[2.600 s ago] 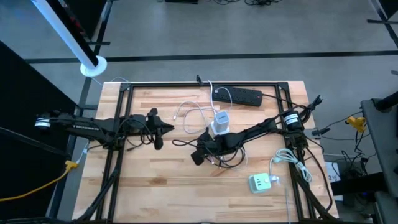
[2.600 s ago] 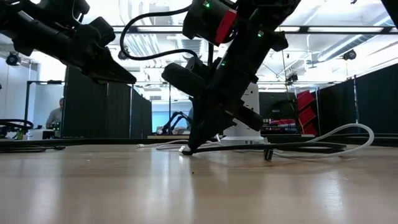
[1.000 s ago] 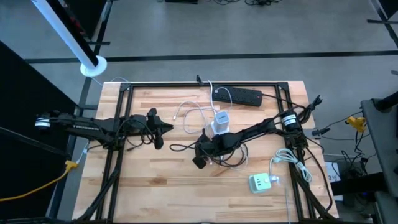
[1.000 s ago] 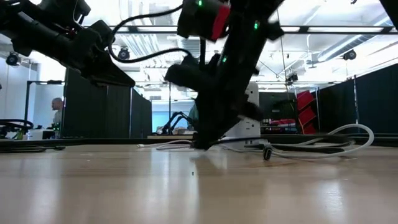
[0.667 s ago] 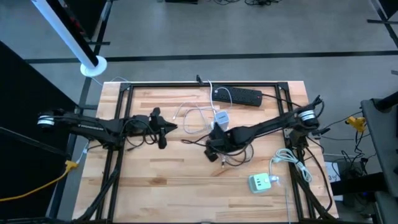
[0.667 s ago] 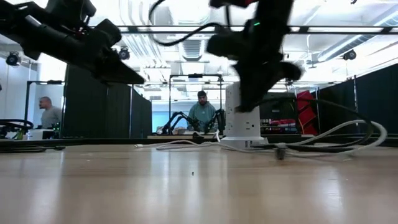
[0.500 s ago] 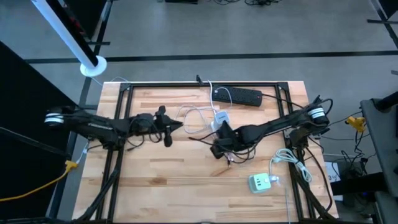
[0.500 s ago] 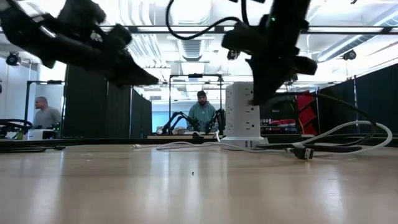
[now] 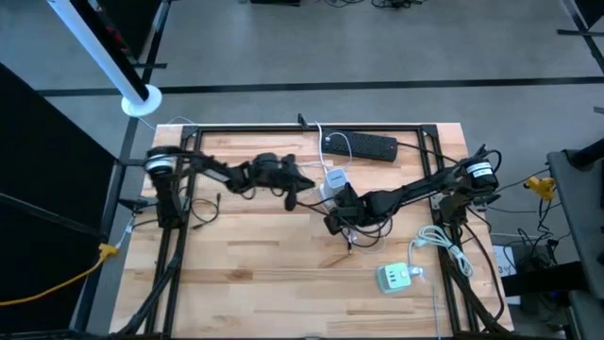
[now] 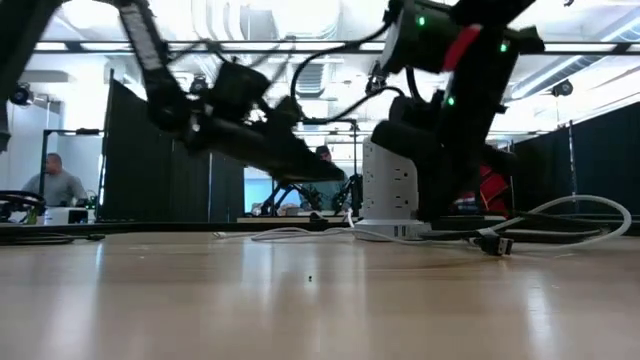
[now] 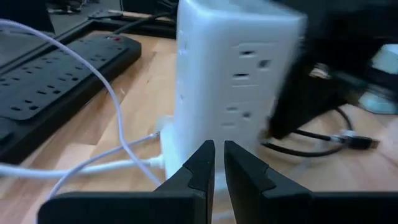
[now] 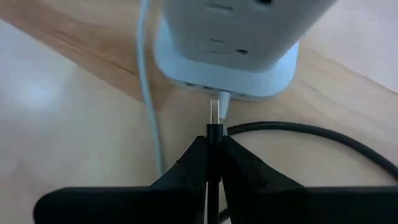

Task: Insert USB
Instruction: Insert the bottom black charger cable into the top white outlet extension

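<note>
USB plug [image 12: 214,112] sits pinched between the fingers of the right claw [image 12: 213,144], its metal tip pointing straight at the base of the white power tower [image 12: 239,28] and stopping just short of the row of ports there. In the high view the right claw [image 9: 337,213] lies near the middle of the table [image 9: 236,274], at about 6 o'clock from the tower [image 9: 333,181], with the plug's black cable [image 12: 317,134] trailing away behind it.

The left claw [image 11: 214,163] comes in from 9 o'clock, its fingers nearly together and gripping nothing, a short way off the tower's side at about mid-height. Judged from that position, it is there to brace the tower against the push of insertion.

The step in hand looks like final alignment, with the plug not yet seated. The next move calls for a short, straight advance along the plug's own axis, keeping the tip level with the slot. A white cable [image 12: 148,93] already leaves the base right beside the target, so sideways drift would likely foul it. A black power strip [image 9: 361,144] lies at 12 o'clock, away from the work.
</note>
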Robot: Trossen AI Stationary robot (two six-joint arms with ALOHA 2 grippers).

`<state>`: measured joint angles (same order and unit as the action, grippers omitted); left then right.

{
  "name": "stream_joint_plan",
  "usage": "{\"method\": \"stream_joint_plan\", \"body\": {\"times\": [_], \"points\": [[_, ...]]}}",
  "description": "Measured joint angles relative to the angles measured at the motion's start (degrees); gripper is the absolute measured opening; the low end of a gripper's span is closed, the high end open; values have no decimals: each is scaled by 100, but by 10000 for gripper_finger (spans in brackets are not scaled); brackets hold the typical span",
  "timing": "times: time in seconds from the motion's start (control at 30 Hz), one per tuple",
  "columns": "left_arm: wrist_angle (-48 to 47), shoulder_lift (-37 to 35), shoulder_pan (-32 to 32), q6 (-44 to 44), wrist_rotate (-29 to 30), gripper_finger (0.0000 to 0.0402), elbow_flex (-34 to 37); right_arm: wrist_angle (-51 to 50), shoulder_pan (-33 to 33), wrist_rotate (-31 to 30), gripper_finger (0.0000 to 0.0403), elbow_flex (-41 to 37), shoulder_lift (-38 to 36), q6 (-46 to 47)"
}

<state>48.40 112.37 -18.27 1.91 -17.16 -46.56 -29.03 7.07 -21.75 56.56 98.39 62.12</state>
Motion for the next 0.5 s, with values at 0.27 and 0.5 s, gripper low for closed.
{"method": "stream_joint_plan", "body": {"times": [0.27, 0.5], "points": [[-167, 418, -51, -10, -2, 24, -360, 107, -68, -78, 18, -113, 4, -62], [-319, 237, -173, -18, 20, 24, -12, 534, -125, -47, 18, -177, 9, -129]]}}
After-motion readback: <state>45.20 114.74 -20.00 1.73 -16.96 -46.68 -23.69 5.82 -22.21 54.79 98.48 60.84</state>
